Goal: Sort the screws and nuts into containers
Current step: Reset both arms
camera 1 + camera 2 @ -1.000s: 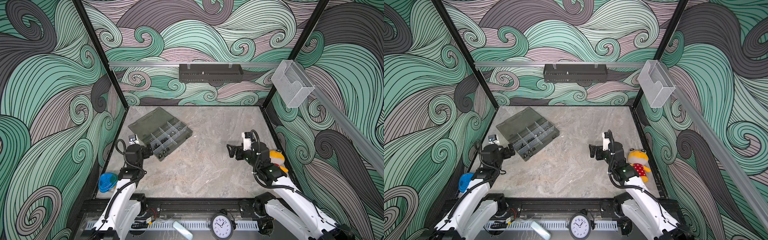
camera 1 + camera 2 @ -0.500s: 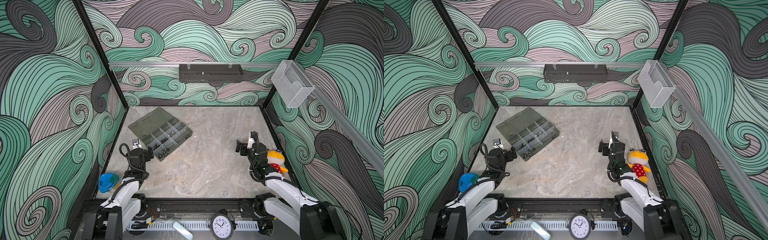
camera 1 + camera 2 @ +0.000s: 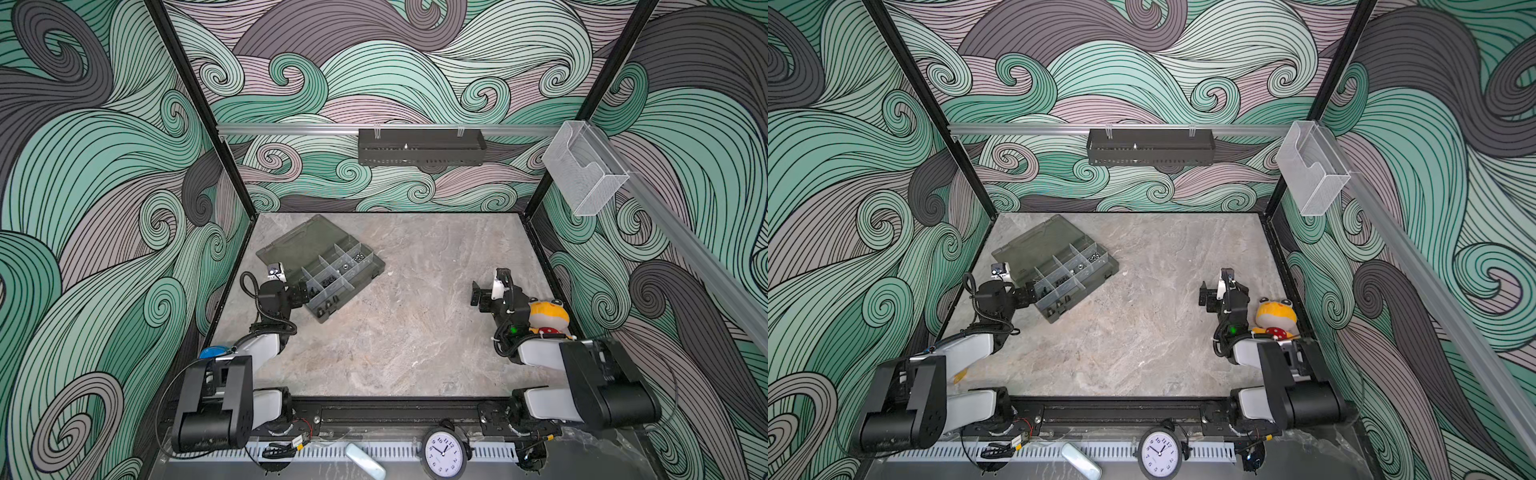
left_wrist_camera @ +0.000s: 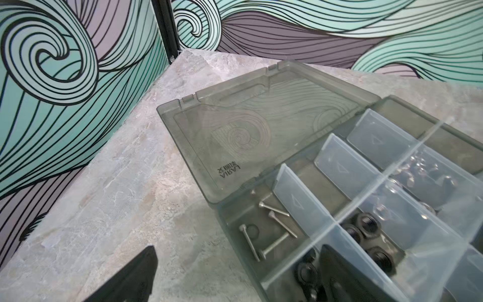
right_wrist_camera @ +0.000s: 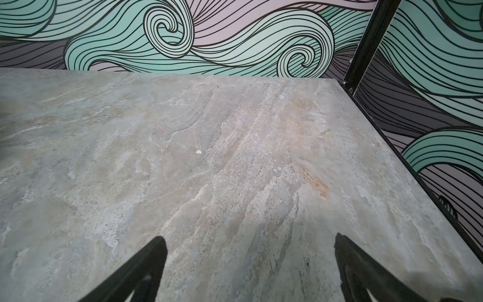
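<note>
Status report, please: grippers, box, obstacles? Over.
Left gripper open, at organiser box corner. Right gripper open over table, empty. Screws and nuts in compartments, lid open. Plush toy beside right arm.

- One flat, smoky grey-olive translucent plastic organiser box (image 3: 297,249), lid open.
- Eight compartments (image 4: 308,180) in it, two rows of four, split by pale grey dividers (image 4: 295,201).
- Four thin silver screws (image 4: 278,226), all in one end compartment.
- About five black hex nuts (image 4: 367,226), as far as the clouded dividers let them be counted.
- Small shiny silver nuts (image 4: 418,167): one cluster, too blurred to count.
- Two black robot grippers: left gripper (image 4: 237,252), right gripper (image 5: 249,241).
- One yellow-orange plush frog (image 3: 546,316).
- One round white-faced clock (image 3: 444,451).
- One silvery-white wire-mesh wall box (image 3: 582,170).
- One black perforated wall tray (image 3: 419,147).
- One blue-lidded tub (image 3: 212,352).
</note>
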Motion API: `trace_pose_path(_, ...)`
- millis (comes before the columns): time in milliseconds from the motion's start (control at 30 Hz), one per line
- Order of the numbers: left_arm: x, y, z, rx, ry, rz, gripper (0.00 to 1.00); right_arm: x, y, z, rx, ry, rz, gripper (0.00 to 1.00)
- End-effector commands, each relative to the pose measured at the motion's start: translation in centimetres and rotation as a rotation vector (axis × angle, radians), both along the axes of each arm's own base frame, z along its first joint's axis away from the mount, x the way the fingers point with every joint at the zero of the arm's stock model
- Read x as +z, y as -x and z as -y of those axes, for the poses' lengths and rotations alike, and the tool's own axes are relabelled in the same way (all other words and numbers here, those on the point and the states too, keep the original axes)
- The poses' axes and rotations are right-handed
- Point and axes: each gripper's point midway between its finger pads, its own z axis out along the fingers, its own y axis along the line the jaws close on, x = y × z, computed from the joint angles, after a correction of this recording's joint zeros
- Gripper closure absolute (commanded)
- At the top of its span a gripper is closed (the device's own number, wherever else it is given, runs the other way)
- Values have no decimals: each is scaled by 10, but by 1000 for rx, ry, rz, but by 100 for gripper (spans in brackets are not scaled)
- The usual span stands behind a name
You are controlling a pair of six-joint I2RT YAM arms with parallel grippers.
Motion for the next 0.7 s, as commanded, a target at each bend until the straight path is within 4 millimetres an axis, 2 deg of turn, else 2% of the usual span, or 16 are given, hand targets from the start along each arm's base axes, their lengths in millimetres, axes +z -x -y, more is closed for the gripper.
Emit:
trace_pose_path(0, 21, -18, -3, -7, 43, 84, 2, 19, -18, -5, 45, 34, 134, 0)
trace_pose_path(67, 19, -19, -3, -17, 48, 85, 1, 8, -23, -7, 52, 35, 24, 0)
trace_pose_path(167, 8, -23, -9, 5, 41, 111, 1, 8, -38, 6, 5, -13, 4, 0)
trace_pose_path(200, -5, -27, -14, 31, 49, 79, 1, 4, -38, 16, -37, -31, -33, 0)
trace_pose_path(267, -12, -36, -1, -54, 56, 40, 2, 7, -37, 18, -34, -45, -27, 0)
trace_pose_path(333, -12, -40, 5, -92, 53, 31, 1, 7, -34, 17, -28, -45, -8, 0)
trace_pose_path(667, -14, -41, 5, -84, 37, 17, 1, 6, -36, 23, -78, -35, -28, 0)
